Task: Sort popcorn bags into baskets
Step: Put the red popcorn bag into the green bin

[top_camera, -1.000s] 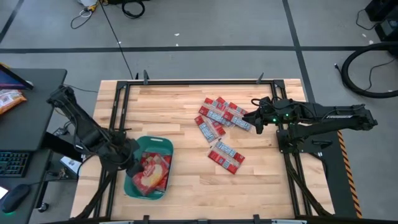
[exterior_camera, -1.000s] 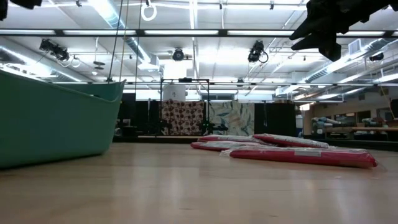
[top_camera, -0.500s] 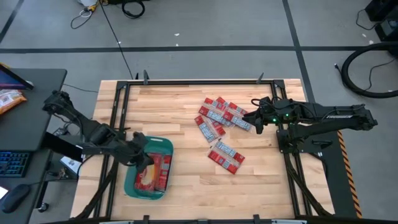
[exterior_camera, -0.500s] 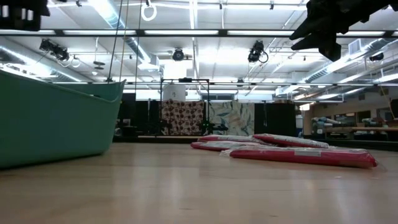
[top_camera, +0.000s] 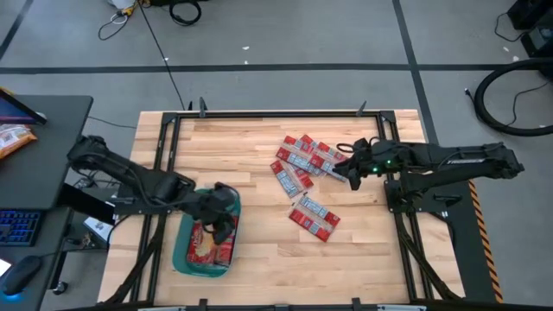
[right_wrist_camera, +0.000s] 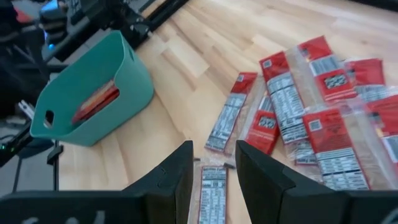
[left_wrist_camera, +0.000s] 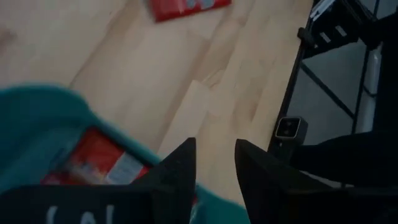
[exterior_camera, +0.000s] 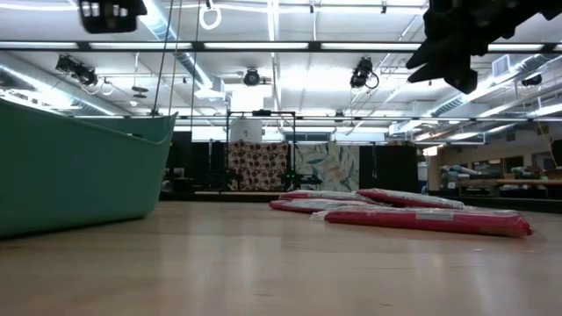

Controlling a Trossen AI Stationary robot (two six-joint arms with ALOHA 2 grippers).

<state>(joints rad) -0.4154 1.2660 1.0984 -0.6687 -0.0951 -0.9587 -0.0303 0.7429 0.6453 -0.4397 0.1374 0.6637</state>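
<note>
The teal bin (top_camera: 185, 252) sits at the table's near left, with red popcorn bags (top_camera: 210, 246) lying flat inside; it also shows in the right wrist view (right_wrist_camera: 93, 93). Several red packets (top_camera: 304, 159) lie piled flat at the table's far right, and two more (top_camera: 314, 217) lie nearer. My left gripper (top_camera: 226, 221) hovers open above the bin's right rim, its fingers (left_wrist_camera: 180, 165) over the bin. My right gripper (top_camera: 345, 170) hovers open above the right end of the pile (right_wrist_camera: 298, 106), with one packet (right_wrist_camera: 214, 186) under its fingers.
Bare wood lies between the bin and the packets (top_camera: 259, 199). Black frame rails run along the table's edges (top_camera: 164, 155). The low view shows the bin wall (exterior_camera: 70, 167) at left and flat packets (exterior_camera: 421, 219) at right, both arms high above.
My left gripper has moved from above the bin's left part and swung toward the table's right, ending over the bin's right rim. My right gripper has barely moved over the pile. The bags stay in the bin.
</note>
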